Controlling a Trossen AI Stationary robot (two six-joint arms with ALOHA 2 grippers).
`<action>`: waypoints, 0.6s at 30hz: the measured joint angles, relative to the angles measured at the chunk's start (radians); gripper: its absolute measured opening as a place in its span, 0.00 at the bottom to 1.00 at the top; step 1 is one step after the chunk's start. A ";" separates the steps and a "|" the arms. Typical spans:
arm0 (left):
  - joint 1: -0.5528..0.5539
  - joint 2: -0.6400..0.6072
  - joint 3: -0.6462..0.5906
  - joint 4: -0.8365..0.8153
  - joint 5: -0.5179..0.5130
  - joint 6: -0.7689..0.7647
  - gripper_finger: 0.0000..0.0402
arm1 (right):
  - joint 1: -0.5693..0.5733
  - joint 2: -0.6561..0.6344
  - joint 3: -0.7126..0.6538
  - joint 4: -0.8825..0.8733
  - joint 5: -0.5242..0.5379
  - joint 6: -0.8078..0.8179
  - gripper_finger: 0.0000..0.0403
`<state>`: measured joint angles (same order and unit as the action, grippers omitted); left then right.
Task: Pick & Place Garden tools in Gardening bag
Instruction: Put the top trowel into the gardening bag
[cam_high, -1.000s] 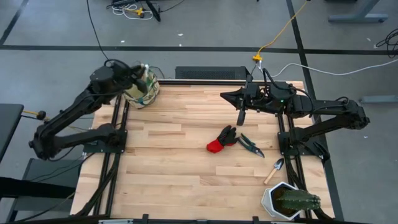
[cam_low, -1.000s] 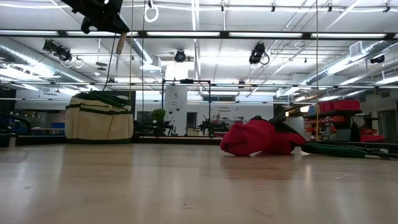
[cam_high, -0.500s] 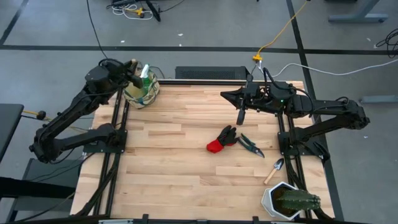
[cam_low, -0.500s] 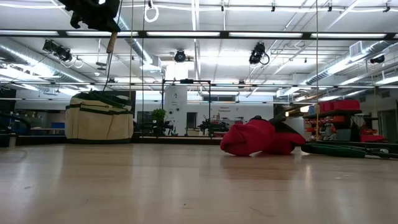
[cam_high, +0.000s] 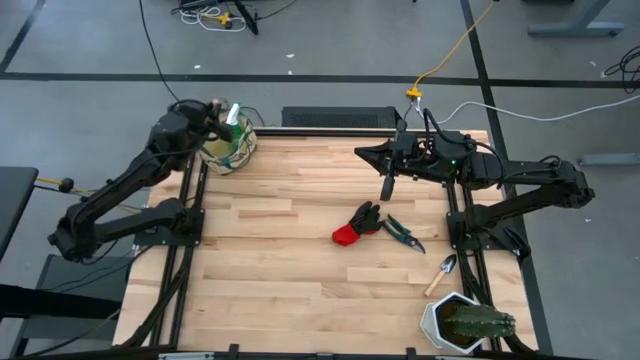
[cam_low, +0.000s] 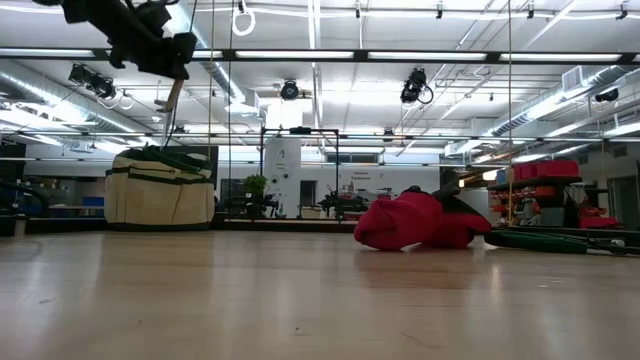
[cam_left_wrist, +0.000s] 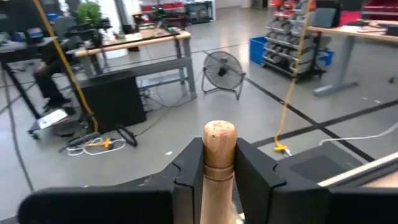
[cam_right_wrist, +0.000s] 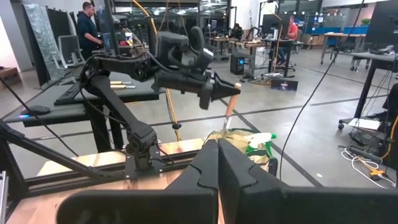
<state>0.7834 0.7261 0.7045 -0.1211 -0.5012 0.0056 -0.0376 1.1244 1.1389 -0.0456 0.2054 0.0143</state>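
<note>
The beige gardening bag (cam_high: 228, 146) with green trim stands at the table's far left corner, and a green spray bottle (cam_high: 233, 114) sticks out of it. Just above the bag, my left gripper (cam_high: 212, 111) is shut on a wooden-handled trowel (cam_low: 170, 100). Its metal end (cam_right_wrist: 225, 127) points down at the bag's opening. The red-and-black glove (cam_high: 355, 225), the pruning shears (cam_high: 403, 233) and a second trowel (cam_high: 441, 272) lie on the table's right half. My right gripper (cam_high: 360, 152) hovers shut and empty near the far edge. My left gripper pinches the trowel's wooden handle (cam_left_wrist: 219, 163) between its two fingers, just below the handle's free end, which sticks up past them. The fingers come in about level and lie across the handle. The trowel hangs below them, slightly tilted, over the bag (cam_low: 160, 185).
A white pot with a green cactus (cam_high: 465, 322) stands at the near right corner. Bare wood lies across the table's middle and near left. People stand at desks in the room beyond the table.
My left gripper has sunk toward the bag with the trowel and tipped. The handle now hangs lower and more slanted over the bag's opening. The grip has stayed shut on the handle.
</note>
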 joint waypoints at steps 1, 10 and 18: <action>0.005 0.000 -0.019 0.026 -0.008 0.004 0.19 | 0.000 0.000 0.000 0.000 -0.002 0.000 0.00; 0.035 0.000 -0.130 0.149 -0.015 0.029 0.19 | 0.000 0.000 0.000 -0.002 -0.003 0.000 0.00; 0.034 0.000 -0.160 0.166 -0.010 -0.007 0.19 | 0.000 0.000 0.000 -0.009 -0.003 0.000 0.00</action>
<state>0.8173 0.7265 0.5445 0.0445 -0.5116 -0.0012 -0.0376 1.1244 1.1389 -0.0547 0.2020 0.0139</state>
